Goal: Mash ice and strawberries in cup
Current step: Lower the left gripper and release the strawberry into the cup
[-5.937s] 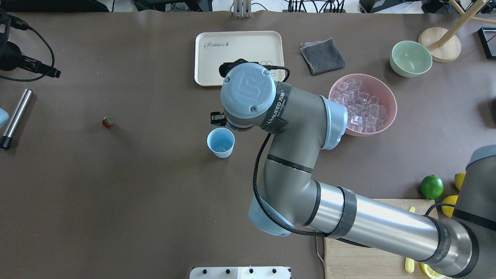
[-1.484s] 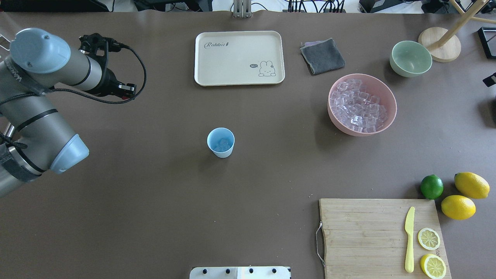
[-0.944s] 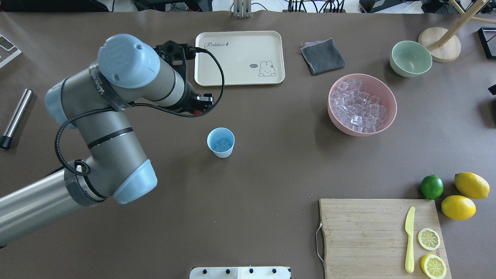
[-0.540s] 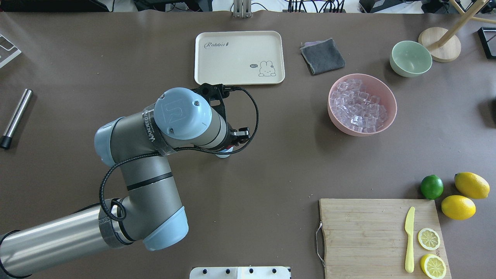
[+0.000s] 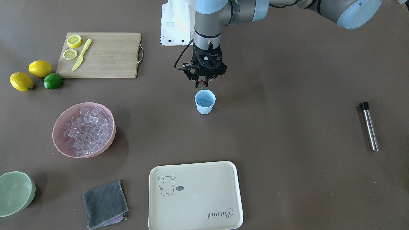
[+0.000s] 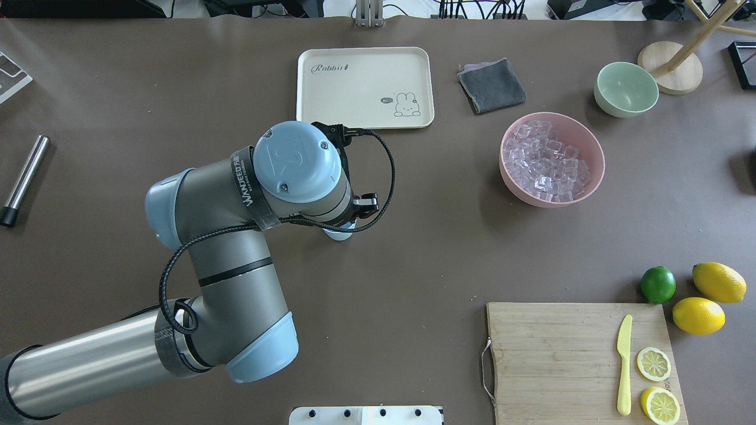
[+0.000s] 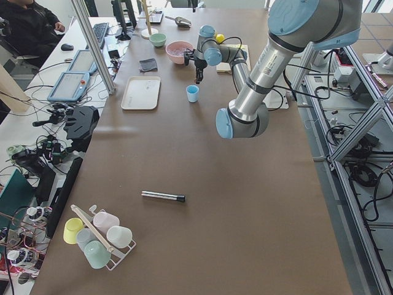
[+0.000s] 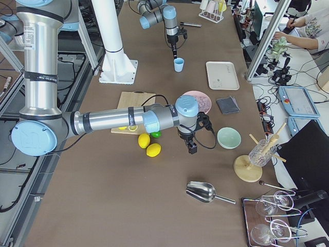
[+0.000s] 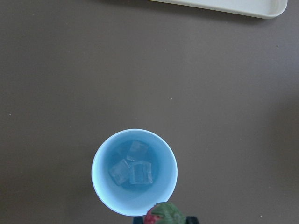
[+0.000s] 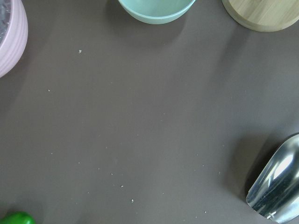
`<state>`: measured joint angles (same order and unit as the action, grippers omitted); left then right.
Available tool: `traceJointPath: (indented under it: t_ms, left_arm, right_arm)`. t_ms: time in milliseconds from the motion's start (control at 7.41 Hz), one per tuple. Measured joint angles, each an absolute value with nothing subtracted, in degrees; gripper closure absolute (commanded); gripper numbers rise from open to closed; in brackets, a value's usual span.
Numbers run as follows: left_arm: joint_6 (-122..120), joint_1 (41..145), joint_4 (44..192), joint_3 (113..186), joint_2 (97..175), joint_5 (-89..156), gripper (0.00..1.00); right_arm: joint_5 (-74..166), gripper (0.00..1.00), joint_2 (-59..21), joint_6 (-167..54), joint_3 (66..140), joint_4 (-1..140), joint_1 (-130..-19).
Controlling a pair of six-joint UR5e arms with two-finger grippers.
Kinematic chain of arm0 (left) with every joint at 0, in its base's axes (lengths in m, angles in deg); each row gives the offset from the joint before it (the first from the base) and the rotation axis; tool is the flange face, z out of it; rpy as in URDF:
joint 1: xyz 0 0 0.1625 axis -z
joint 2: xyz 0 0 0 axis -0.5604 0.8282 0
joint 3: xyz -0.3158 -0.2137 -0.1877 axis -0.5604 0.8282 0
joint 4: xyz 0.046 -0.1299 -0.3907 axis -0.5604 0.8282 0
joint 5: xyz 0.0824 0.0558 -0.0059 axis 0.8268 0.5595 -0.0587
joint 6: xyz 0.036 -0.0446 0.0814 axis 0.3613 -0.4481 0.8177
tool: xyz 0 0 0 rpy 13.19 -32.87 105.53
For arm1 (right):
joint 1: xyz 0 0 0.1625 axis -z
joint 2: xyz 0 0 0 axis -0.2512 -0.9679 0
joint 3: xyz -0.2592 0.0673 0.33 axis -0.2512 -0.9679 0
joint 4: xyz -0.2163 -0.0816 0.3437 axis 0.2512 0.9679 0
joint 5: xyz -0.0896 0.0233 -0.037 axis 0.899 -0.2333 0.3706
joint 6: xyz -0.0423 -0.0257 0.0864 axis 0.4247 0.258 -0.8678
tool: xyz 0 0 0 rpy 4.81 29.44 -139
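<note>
The light-blue cup (image 5: pixel 204 101) stands mid-table with three ice cubes (image 9: pixel 131 168) inside it. My left gripper (image 5: pixel 202 82) hangs just above the cup's robot-side rim, shut on the small red strawberry (image 5: pixel 201 85) with its green top. In the left wrist view the strawberry (image 9: pixel 164 214) sits at the rim of the cup (image 9: pixel 134 205). In the overhead view my left wrist hides most of the cup (image 6: pixel 339 234). My right gripper (image 8: pixel 191 148) shows only in the exterior right view, near the pale green bowl; I cannot tell if it is open or shut.
A pink bowl (image 6: pixel 552 202) full of ice cubes (image 6: pixel 546 162), a pale green bowl (image 6: pixel 626 88), a grey cloth (image 6: pixel 491 85) and a cream tray (image 6: pixel 364 88) lie at the far side. A steel muddler (image 6: pixel 23 177) lies far left. A cutting board (image 6: pixel 555 360), lemons and a lime (image 6: pixel 658 284) lie front right.
My left arm has swung in from the far left with the strawberry and now hangs over the cup. The right arm has left the overhead view. The strawberry is gone from the table.
</note>
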<state>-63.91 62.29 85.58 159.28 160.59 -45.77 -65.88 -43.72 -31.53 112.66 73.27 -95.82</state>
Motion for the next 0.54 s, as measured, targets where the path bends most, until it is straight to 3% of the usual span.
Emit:
traceJointPath:
  t_ms: [405,540]
  left_arm:
    - [-58.2,64.7,85.7,156.1,160.9,-46.3,1.00]
    - [-57.4,64.8,86.0,155.7,161.0,-46.3,0.68]
  right_arm:
    - [-65.9,0.02,-44.5,-31.8,113.0,72.3,-95.8]
    - [-65.9,0.02,-44.5,-31.9,113.0,72.3,-95.8]
